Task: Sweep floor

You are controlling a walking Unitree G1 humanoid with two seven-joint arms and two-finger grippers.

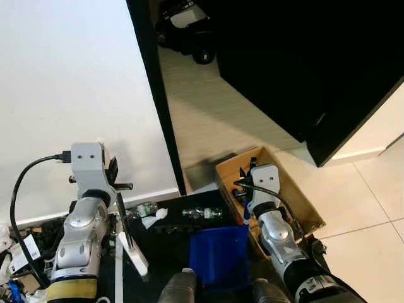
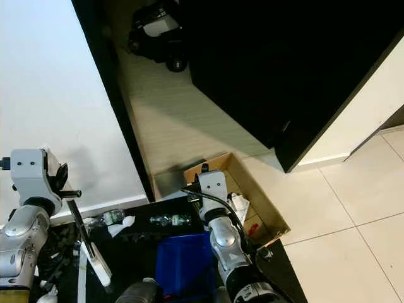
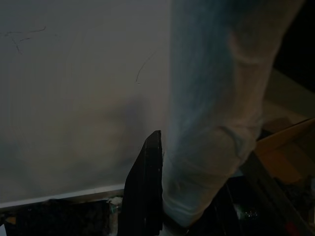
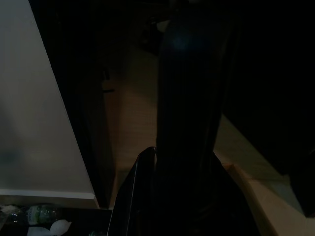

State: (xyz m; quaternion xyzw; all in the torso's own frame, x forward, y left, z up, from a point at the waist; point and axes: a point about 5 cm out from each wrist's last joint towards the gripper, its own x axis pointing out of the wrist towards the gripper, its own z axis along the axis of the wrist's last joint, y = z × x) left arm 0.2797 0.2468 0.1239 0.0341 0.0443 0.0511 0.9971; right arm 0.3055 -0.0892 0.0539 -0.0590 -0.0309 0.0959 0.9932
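Against the white wall point(image 1: 69, 82) on the left, the left pincer point(image 1: 121, 208) is pinched on a white broom handle point(image 1: 134, 252) slanting down over the litter of plastic bottles point(image 1: 203, 214) and scraps by the baseboard. Further right, past the blue dustpan point(image 1: 218, 255), the right pincer point(image 1: 243, 189) grips the dustpan's dark handle point(image 4: 184, 123), just beside an open cardboard box point(image 1: 303, 205) on the tiled floor point(image 1: 372, 208).
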